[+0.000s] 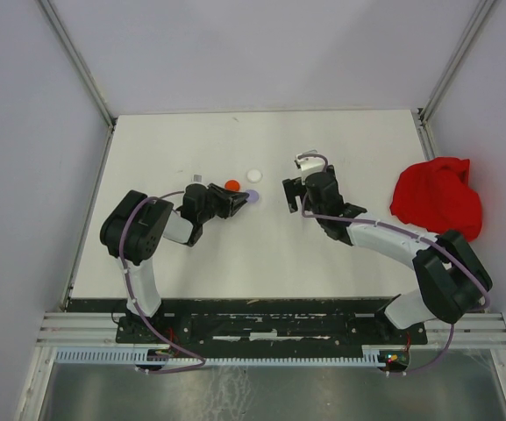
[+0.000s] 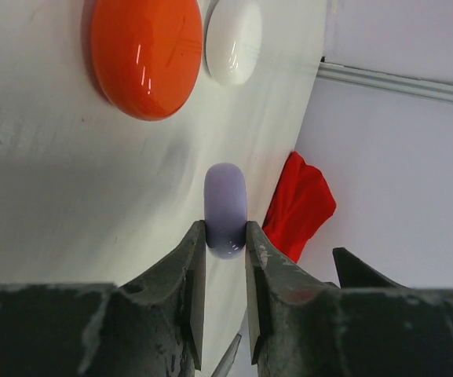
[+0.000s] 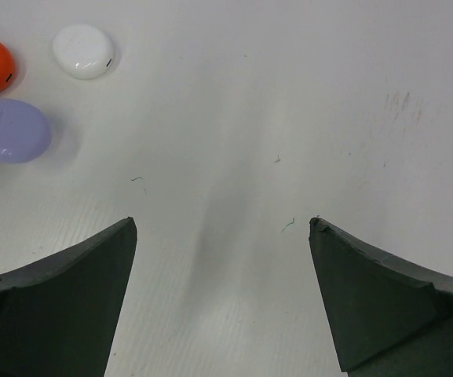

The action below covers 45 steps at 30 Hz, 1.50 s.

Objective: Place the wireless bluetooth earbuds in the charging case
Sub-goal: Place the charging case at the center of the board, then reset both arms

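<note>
A lilac round charging case (image 2: pixel 225 206) lies flat on the white table, pinched at its near rim by my left gripper (image 2: pixel 225 236), which is shut on it. In the top view this case (image 1: pixel 253 198) sits at the left gripper's (image 1: pixel 245 200) tip, mid-table. The right wrist view shows it (image 3: pixel 12 130) at the far left. My right gripper (image 3: pixel 223 224) hangs open over bare table to the right of the case (image 1: pixel 289 195), with nothing between its fingers. The earbuds cannot be made out; a tiny pale speck (image 1: pixel 196 178) behind the left arm is too small to identify.
An orange round case (image 1: pixel 231 185) and a white round case (image 1: pixel 253 174) lie just beyond the lilac one. A crumpled red cloth (image 1: pixel 437 197) lies at the table's right edge. Grey walls enclose the table (image 1: pixel 235 254) on the left, back and right.
</note>
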Available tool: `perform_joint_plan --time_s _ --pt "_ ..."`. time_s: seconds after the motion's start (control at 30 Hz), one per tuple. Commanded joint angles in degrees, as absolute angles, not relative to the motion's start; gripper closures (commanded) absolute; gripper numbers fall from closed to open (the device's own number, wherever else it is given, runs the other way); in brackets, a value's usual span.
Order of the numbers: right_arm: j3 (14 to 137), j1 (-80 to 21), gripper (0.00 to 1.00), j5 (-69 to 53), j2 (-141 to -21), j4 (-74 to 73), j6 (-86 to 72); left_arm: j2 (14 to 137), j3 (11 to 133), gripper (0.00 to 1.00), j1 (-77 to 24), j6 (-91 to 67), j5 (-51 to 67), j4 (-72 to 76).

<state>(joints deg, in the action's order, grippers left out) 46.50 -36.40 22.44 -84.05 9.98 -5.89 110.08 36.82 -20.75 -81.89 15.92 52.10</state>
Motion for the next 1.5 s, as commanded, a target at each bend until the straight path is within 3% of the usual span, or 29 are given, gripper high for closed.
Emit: perform_joint_plan --time_s 0.0,0.2,0.57,0.93,1.27,1.47 --pt "48.9 -35.6 0.01 20.4 -81.9 9.9 -8.6 110.3 38.8 0.97 -21.1 -75.9 13.7 51.8" --pt "49.6 -35.3 0.01 19.4 -82.0 9.4 -8.9 110.3 39.6 0.93 -21.3 -73.5 12.7 49.4" --pt "50.3 -35.1 0.01 18.8 -81.8 8.2 -9.3 109.8 40.3 0.68 -21.4 -71.6 13.2 45.3" --pt "50.7 -34.3 0.01 17.4 -81.0 6.7 -11.4 102.7 39.9 0.35 -20.4 -67.1 11.7 32.6" --pt "53.6 -32.7 0.01 15.1 -80.5 1.2 -21.7 83.0 37.5 0.32 -13.1 -56.8 5.1 13.1" --pt "58.2 -32.7 0.01 23.2 -81.9 -8.5 -32.1 72.9 36.0 0.27 -8.2 -54.3 2.3 8.0"
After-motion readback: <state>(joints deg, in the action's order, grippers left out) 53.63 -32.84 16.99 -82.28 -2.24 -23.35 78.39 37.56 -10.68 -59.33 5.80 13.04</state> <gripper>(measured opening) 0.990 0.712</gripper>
